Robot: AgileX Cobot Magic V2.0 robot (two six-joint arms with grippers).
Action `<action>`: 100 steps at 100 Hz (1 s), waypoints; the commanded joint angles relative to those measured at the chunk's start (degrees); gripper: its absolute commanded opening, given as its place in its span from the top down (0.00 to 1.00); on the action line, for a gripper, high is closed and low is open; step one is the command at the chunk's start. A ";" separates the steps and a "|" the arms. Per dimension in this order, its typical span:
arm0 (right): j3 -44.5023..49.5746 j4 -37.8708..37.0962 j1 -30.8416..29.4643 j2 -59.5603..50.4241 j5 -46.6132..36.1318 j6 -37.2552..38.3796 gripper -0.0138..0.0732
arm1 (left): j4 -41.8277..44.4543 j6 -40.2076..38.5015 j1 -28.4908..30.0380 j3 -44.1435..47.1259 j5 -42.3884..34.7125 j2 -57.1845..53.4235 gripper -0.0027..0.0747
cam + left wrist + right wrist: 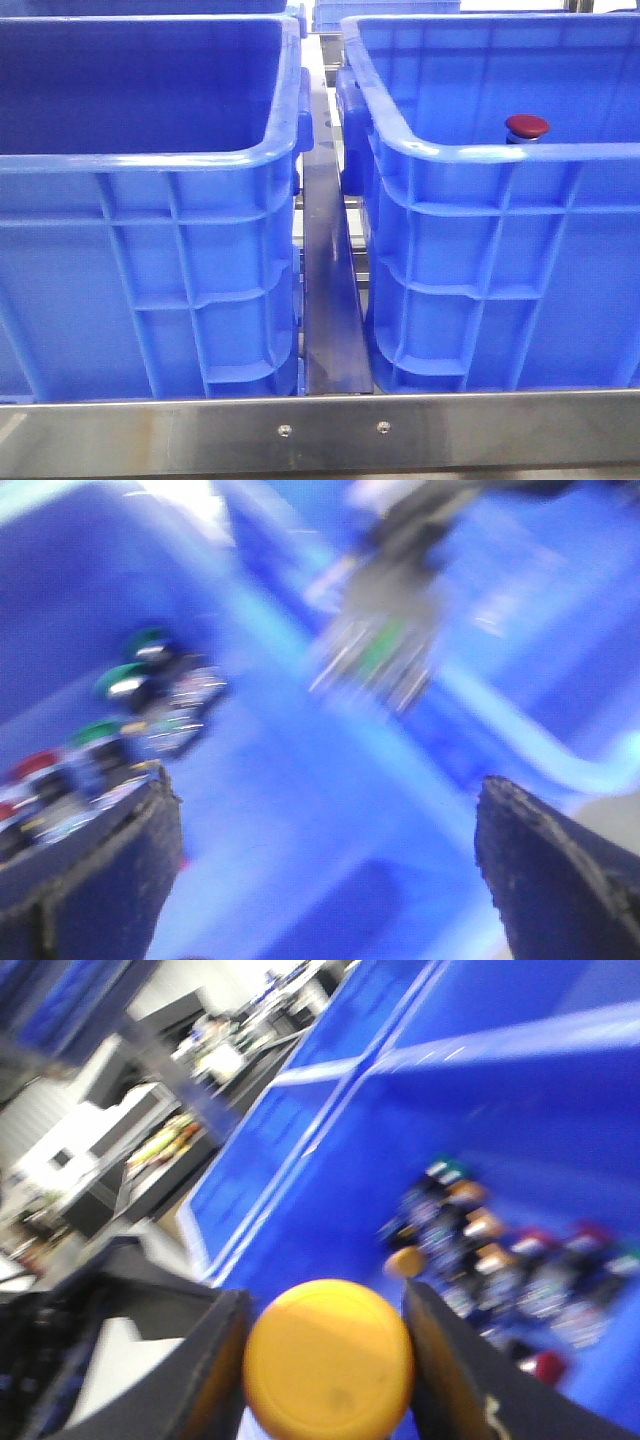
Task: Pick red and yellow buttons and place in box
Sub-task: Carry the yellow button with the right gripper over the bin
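One yellow button (328, 1358) gripped, right wrist view only; front shows red button (527, 126).

Left wrist feed badly motion-blurred. I see the left hand (325, 865) with its two dark fingers (95, 865) spread wide, nothing between them but blue bin floor (300, 810). Beside one finger lies a cluster of buttons (120, 730), green and red caps discernible. A smeared grey-green object (385, 640) sits further off; I cannot identify it.

Front camera low, close against two blue crates (180, 250), wrist cameras (both blurred) looking into crates
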 commanded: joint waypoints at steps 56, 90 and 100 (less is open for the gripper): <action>-1.97 -7.62 -18.66 -12.44 -3.14 -1.54 0.60 | 1.16 -4.91 39.10 14.16 -0.13 -24.82 0.23; 1.05 -17.03 -19.42 -14.19 -26.24 -3.22 0.60 | 0.68 -4.79 46.82 16.94 1.01 -29.53 0.34; 3.63 -16.89 -19.42 -14.19 -35.81 -4.21 0.60 | 0.83 -4.80 46.82 16.94 0.46 -29.53 0.52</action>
